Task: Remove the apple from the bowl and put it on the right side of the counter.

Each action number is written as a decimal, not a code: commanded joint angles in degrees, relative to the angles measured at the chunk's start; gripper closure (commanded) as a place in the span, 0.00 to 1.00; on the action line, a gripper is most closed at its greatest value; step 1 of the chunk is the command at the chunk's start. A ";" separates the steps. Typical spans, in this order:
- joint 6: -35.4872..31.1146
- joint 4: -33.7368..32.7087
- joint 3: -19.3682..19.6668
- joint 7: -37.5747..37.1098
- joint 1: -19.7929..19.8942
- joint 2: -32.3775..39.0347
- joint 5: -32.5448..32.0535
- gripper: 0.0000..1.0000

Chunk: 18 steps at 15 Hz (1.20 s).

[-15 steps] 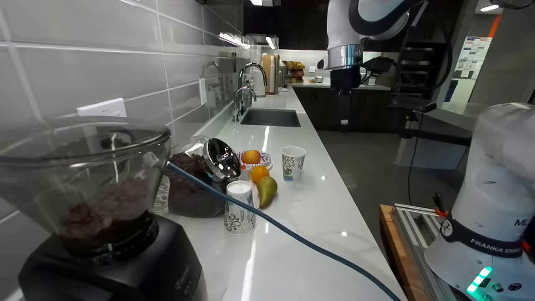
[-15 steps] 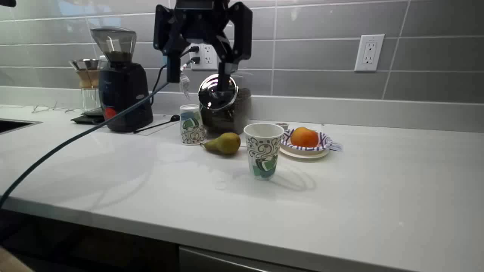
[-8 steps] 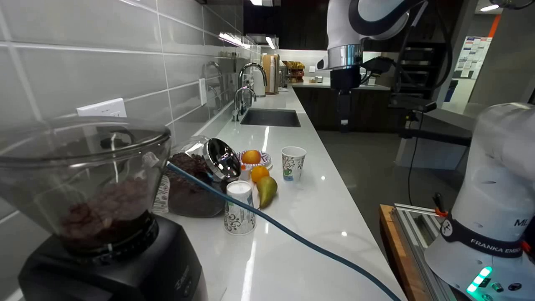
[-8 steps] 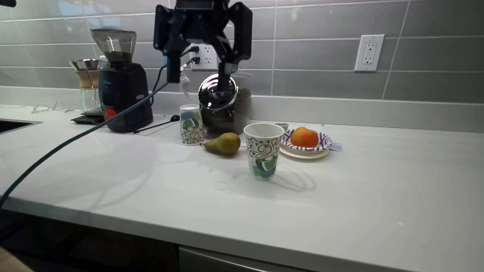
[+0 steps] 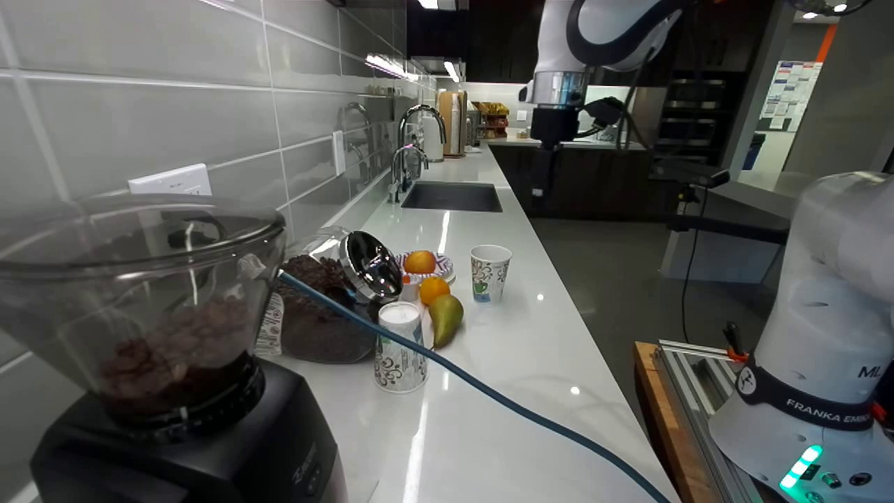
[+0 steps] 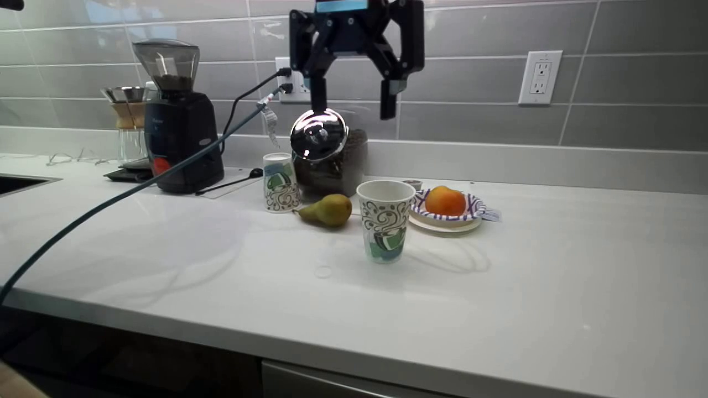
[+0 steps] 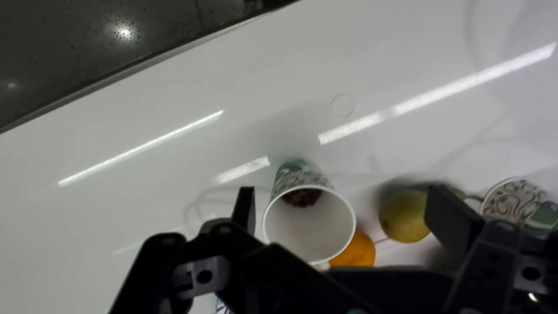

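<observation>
The tool [image 6: 354, 108] is hanging in mid-air, jaws standing wide apart, and the apple [image 6: 445, 202] is sitting lower, off to the right in an exterior view, resting in the bowl [image 6: 474, 208] on the worktop [image 6: 498, 309]!

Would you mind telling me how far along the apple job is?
Done: nothing yet; the apple rests in the bowl. In hand: nothing; the open gripper hangs empty in the air. Left: grasping the apple, lifting it out, and placing it on the right side of the counter.

Glare [image 7: 436, 93] along the counter [image 7: 392, 52] — soft shadows [image 7: 285, 126]
</observation>
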<state>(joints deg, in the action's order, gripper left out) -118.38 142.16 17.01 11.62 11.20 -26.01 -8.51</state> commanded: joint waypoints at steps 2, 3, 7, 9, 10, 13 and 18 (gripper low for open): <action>-8.38 -10.78 1.60 0.14 -0.85 13.90 6.26 0.00; -9.43 -12.74 1.79 1.71 -1.53 16.46 8.71 0.00; -16.24 -20.29 -0.82 0.49 -1.85 27.41 12.75 0.00; -16.24 -25.17 -1.95 1.70 -1.31 32.97 16.40 0.00; -15.22 -27.08 -2.73 2.24 -0.81 35.00 18.38 0.00; -15.16 -32.27 -4.76 3.05 1.14 42.19 22.20 0.00; -16.47 -30.64 -5.55 1.21 1.63 41.76 19.46 0.00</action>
<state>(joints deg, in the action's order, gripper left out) -134.91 111.59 13.14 13.30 11.23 15.87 11.67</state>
